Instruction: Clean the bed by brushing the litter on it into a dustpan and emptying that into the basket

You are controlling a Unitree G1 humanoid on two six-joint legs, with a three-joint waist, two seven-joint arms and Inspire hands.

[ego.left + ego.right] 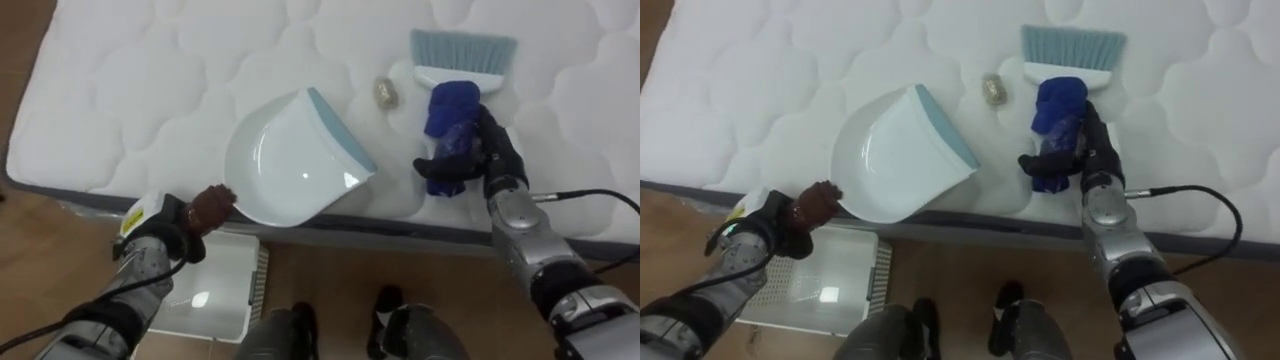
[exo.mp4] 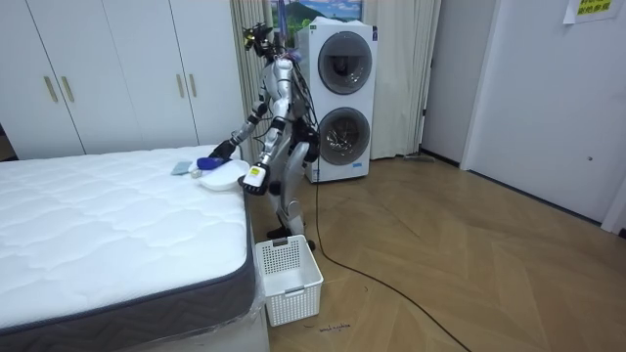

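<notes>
At the lower left of the frame, the robot's left hand point(image 1: 205, 210) is clenched on the brown handle of a white dustpan point(image 1: 295, 160). It holds the pan flat on the bed point(image 1: 130, 90) with the blue-green lip turned toward the upper right, evidently so sweepings can be pushed straight in. Below, on the wooden floor against the bed's side, stands a white basket point(image 1: 215, 290), seemingly placed to take whatever the pan collects. Right of the dustpan's lip and apart from it, in the upper middle of the frame, a small pale scrap point(image 1: 386, 92) lies on the quilted top, the one bit of litter in sight. Just right of the scrap sits a brush point(image 1: 462, 50), bristles toward the top of the frame. The right hand point(image 1: 488, 150) is at its blue handle, fingers not yet closed on it. With the scrap between brush and pan, a sweep toward the lower left looks the likely next stroke. Seen from across the room, the robot stands at the bed's edge, stacked washing machines point(image 2: 342, 98) behind it.
</notes>
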